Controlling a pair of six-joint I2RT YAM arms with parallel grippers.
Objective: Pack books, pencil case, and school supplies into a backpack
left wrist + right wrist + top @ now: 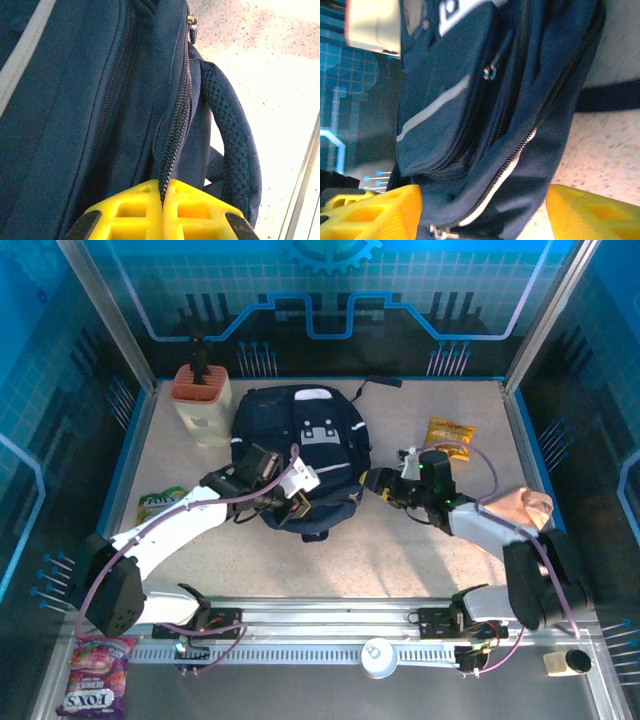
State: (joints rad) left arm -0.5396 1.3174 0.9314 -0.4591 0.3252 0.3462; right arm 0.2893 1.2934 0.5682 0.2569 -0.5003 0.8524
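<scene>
**Q:** Where is the backpack (300,455) lying?

**A:** Mid-table, toward the far edge, with its long axis running from far edge to near edge. Its zip line (176,135) is running straight away from my left gripper (162,195).

**Q:** And the fingers?

**A:** The left pair is pinching that zip line at the bag's near-left corner, clamped tight. My right gripper (482,212) is standing wide, straddling the bag's right flank. A slider (439,231) is sitting between those fingers, so I judge the right arm is nearer for the pull.
</scene>
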